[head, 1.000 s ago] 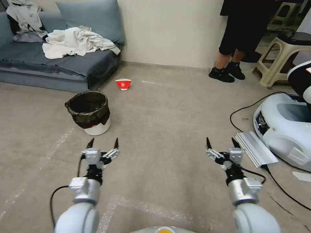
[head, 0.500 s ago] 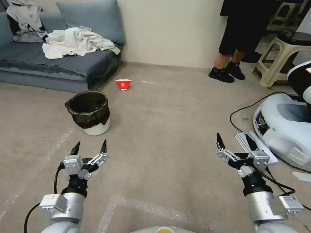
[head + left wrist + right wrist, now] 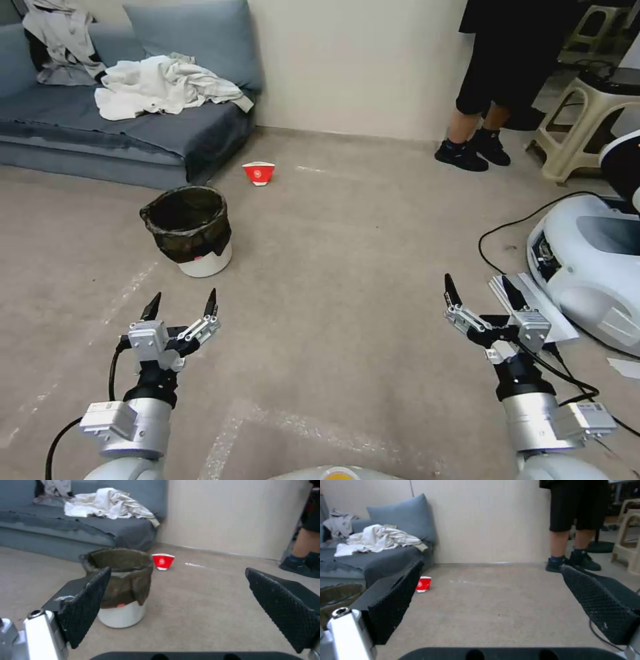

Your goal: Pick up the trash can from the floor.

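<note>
The view has shifted slightly toward the trash can (image 3: 188, 230), which stands untouched beyond the spread-fingered left gripper (image 3: 180, 304) and right gripper (image 3: 480, 291).

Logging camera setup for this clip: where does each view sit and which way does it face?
Head: high, looking forward and down at the floor; left gripper and right gripper both show, open.
Left wrist: low, facing the trash can between its fingers.
Right wrist: low, facing the wall.
All share the red-and-white paper bowl.
</note>
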Controlling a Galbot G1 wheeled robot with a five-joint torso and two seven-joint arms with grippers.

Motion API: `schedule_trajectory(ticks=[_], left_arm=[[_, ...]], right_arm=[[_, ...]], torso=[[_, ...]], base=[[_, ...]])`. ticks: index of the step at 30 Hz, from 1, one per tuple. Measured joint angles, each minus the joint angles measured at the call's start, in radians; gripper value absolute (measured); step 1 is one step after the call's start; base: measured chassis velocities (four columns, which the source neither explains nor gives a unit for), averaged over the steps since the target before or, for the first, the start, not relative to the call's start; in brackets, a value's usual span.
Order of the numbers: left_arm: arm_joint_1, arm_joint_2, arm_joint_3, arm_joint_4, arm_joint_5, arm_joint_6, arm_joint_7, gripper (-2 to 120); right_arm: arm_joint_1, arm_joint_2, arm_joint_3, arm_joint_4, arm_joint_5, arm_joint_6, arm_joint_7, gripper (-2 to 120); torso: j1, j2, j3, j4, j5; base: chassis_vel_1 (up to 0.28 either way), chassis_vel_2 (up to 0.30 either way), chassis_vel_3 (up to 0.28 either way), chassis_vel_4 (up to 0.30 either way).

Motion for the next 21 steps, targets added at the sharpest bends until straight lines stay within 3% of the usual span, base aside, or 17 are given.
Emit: schedule_trajectory(ticks=[21], left_arm=[[0.006, -0.023, 0.003, 0.016, 0.044, -0.023, -0.002, 100]], right_arm=[[0.015, -0.010, -0.001, -0.028, 0.015, 0.010, -0.013, 100]], torso=[[0.000, 0.000, 0.000, 0.0001, 0.0000]], base=[[0.061, 0.064, 0.054, 0.062]])
